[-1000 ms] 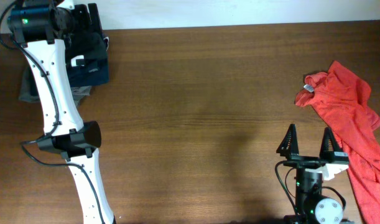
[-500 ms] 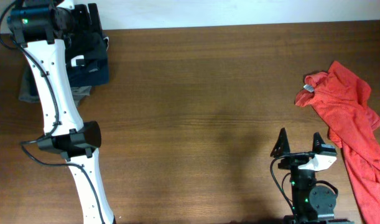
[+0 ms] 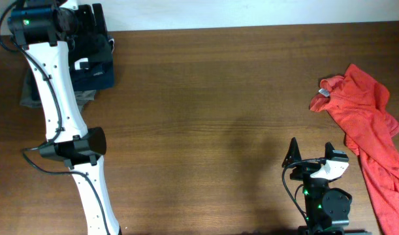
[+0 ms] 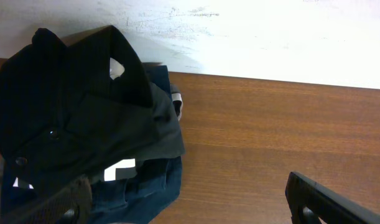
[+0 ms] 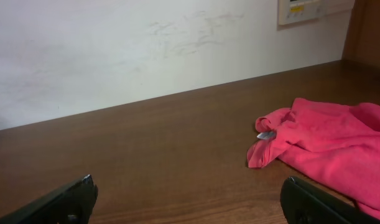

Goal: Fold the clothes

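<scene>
From above, the table [image 3: 206,104] lies bare across its whole middle, from the far edge under the pale wall [image 3: 251,13] to the near edge, so there is wide room between the two arms. The left arm [image 3: 53,91] reaches up the left side to the far left corner, where the black garment [image 3: 95,46] sits heaped on navy cloth [image 3: 98,77] and a bit of grey cloth [image 3: 28,91], close to the table's far edge. The orange-red shirt [image 3: 366,124] lies crumpled along the right edge, running toward the near corner. The right gripper [image 3: 310,155] stands near the front edge, just left of the shirt and apart from it, fingers spread wide with nothing between them. In the left wrist view, the left gripper [image 4: 190,205] is spread wide and holds nothing; only its two dark fingertips [image 4: 323,202] show at the bottom corners. The black garment fills the left of this view, its collar up against the wall, with white patches showing on the navy cloth beneath; bare wood runs off to the right. In the right wrist view, open wood stretches to the wall, the shirt lies at the right with a small grey label [image 5: 266,134] at its collar, and a wall plate [image 5: 308,9] sits above it
</scene>
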Controlling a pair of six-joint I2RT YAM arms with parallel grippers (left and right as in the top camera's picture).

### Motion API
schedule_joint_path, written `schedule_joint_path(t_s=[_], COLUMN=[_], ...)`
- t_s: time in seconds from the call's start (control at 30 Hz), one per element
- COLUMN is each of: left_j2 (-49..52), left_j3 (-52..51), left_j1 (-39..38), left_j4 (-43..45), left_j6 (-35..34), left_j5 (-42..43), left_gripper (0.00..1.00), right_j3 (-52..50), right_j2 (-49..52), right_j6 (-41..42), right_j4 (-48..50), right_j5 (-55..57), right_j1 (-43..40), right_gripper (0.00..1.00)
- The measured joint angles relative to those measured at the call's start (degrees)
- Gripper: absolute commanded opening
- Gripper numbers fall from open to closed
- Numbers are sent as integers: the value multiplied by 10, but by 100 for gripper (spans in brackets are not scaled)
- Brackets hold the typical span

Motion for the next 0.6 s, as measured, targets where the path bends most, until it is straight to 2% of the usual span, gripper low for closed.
schedule_joint_path(t_s=[0.47, 0.6], left_j2=[0, 0], left_j3=[0, -2], left_j1=[0, -1], left_j4=[-2, -56], left_j6=[0, 0], left_j5=[0, -11], left_gripper=[99, 99], right_j3=[0, 0], right_j2=[0, 0], right_j6=[0, 0], right_j4=[0, 0], right_j5=[0, 0], right_j1=[0, 0], right_gripper=[99, 99])
